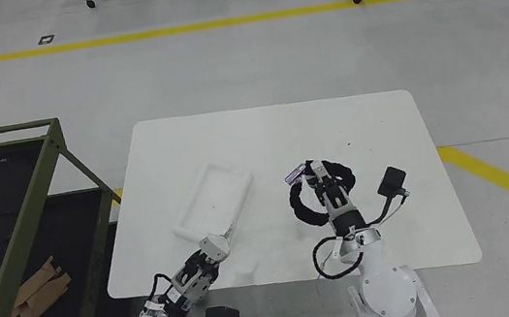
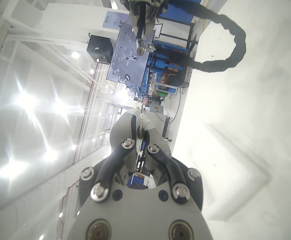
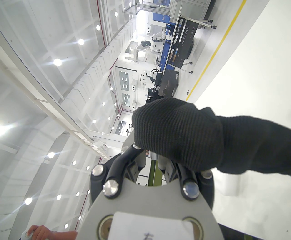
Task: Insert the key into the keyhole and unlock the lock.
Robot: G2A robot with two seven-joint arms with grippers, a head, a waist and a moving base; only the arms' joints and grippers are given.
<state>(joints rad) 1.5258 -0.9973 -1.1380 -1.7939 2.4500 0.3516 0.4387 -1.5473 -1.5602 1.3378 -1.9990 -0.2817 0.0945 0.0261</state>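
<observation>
Your left gripper (image 2: pixel 139 116) is pressed together on the key (image 2: pixel 141 133), blade sticking out past the fingertips, and it sits high over the table's (image 1: pixel 368 133) front edge toward the front-left corner. The right gripper (image 2: pixel 142 42) is closed on the lock (image 2: pixel 140 51) above the middle of the table, with the keyhole turned roughly toward the key. The two are well apart, so the main risk is the approach. The key is thin and held by a small pinch, so any tilt on the way probably puts the tip on the lock's face instead of the slot. A push there could twist the key in the pads or slip it out. The lock looks held from one end only, so I expect it to swing or rock under pressure, and turning the key may rotate the whole lock rather than the cylinder. Watch the black sleeve (image 2: pixel 236 45): it loops out just beside the lock and could snag the incoming fingers. It also drapes over the right wrist camera, so you get no close look from that side. The white tray (image 1: pixel 213 196) lies left of centre, just beside the straight line between the grippers; stay above its rim.
</observation>
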